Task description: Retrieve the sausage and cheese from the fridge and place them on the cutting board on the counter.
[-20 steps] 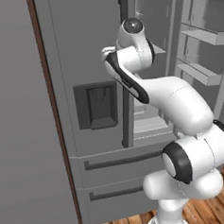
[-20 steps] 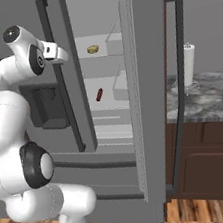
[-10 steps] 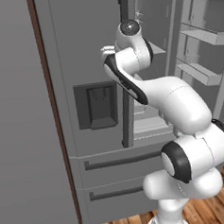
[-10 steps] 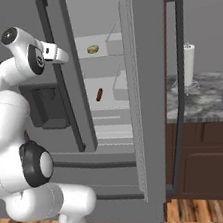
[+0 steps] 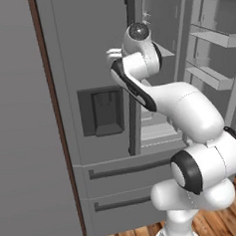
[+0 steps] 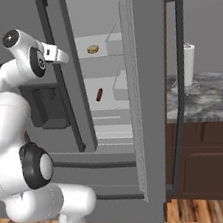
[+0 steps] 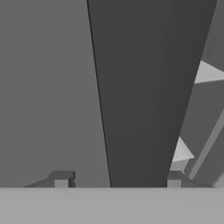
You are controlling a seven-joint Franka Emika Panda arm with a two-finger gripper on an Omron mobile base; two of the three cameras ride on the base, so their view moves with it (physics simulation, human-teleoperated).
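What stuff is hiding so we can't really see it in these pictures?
- Cutting board: the counter is cut off by the right base view's edge, so any board there is out of frame.
- Sausage: tiny in the right base view.
- Yellowish item on the upper shelf: too small to name.
- Gripper: in the hand view its fingertips straddle the dark door handle; contact unclear.

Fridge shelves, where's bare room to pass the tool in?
In the fridge, the shelf beside the sausage is bare toward the open door. The upper shelf is bare left of the yellow item. It is crowded at the left door's handle.
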